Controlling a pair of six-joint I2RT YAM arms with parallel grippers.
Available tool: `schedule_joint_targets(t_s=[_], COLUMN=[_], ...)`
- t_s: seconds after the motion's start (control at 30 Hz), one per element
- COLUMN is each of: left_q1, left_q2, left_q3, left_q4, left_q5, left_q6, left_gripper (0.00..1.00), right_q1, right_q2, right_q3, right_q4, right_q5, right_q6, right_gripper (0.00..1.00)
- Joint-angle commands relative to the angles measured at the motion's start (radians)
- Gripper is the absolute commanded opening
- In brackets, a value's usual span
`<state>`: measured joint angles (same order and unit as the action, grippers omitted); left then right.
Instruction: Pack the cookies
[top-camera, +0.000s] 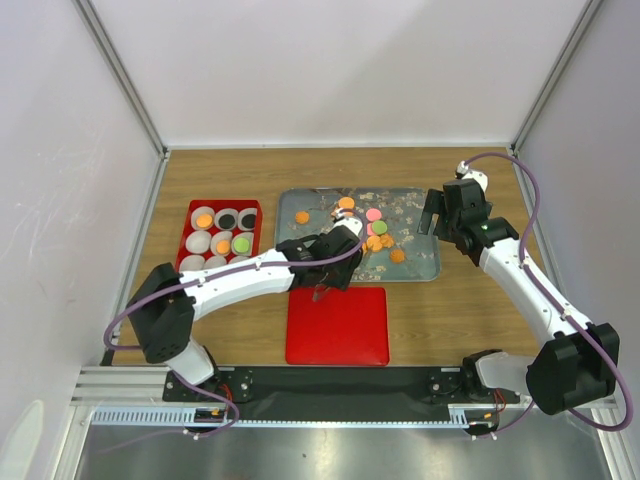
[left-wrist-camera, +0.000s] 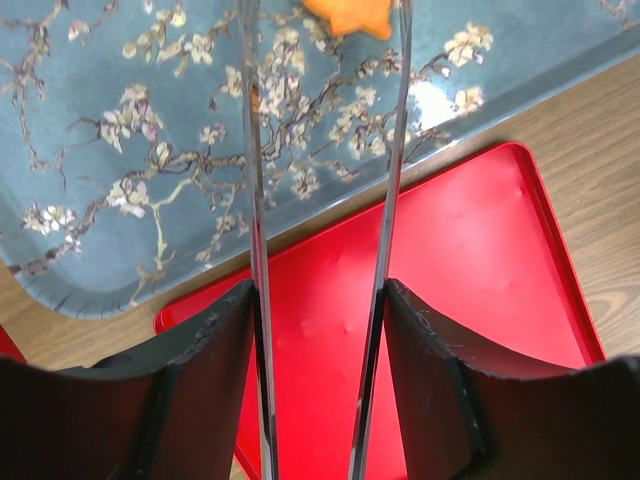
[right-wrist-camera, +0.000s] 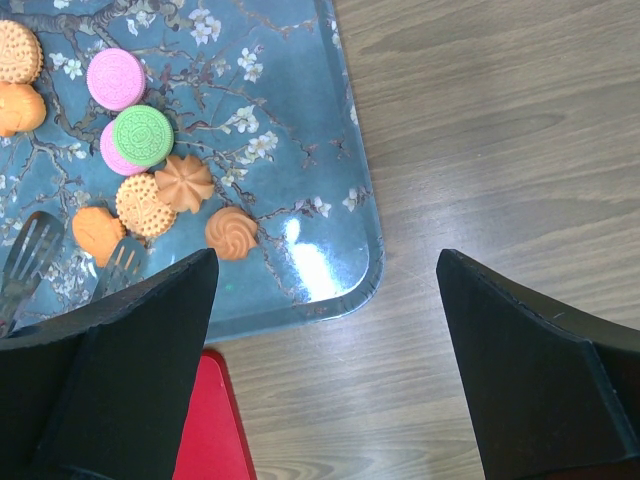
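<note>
The cookies (top-camera: 378, 235), orange, pink and green, lie in a cluster on the blue flowered tray (top-camera: 420, 268). The right wrist view shows a green one (right-wrist-camera: 142, 135), two pink ones (right-wrist-camera: 116, 78) and several orange ones. My left gripper (top-camera: 322, 265) is closing on metal tongs (left-wrist-camera: 255, 200), and their blades reach out over the tray. An orange cookie (left-wrist-camera: 345, 15) lies at the blade tips. My right gripper (top-camera: 437, 215) is open and empty above the table at the tray's right edge (right-wrist-camera: 325, 265).
A red box (top-camera: 190, 215) of white paper cups stands left of the tray; some cups hold orange, green and black cookies. A flat red lid (top-camera: 338, 325) lies in front of the tray, under my left gripper (left-wrist-camera: 320, 300). The tong tips (right-wrist-camera: 35, 245) show in the right wrist view.
</note>
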<state>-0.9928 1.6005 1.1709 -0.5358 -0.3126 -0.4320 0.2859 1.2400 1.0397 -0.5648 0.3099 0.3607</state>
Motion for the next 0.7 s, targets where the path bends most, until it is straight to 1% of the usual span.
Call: schedule_joint_targets(t_s=[0.0, 0.2, 0.47, 0.67], left_q1=[-0.009, -0.009, -0.009, -0.009], left_q2=[0.013, 0.039, 0.044, -0.008], left_q3=[0.056, 0.075, 0.095, 0.095], left_q4=[0.033, 0.031, 0.007, -0.016], left_q5=[-0.023, -0.02, -0.036, -0.052], left_q6=[0.03, 0.039, 0.053, 0.061], left_gripper=[0.58, 0.53, 0.43, 0.42], right_q1=[-0.002, -0.002, -0.001, -0.002], right_q2=[-0.01, -0.011, -0.013, -0.013], right_q3=[0.022, 0.02, 0.019, 0.019], right_q4=[0.006, 0.006, 0.006, 0.009], right_q5=[0.011, 0.008, 0.006, 0.006], right_q6=[-0.017, -0.017, -0.019, -0.016], right_gripper=[0.97, 0.97, 0.97, 0.97])
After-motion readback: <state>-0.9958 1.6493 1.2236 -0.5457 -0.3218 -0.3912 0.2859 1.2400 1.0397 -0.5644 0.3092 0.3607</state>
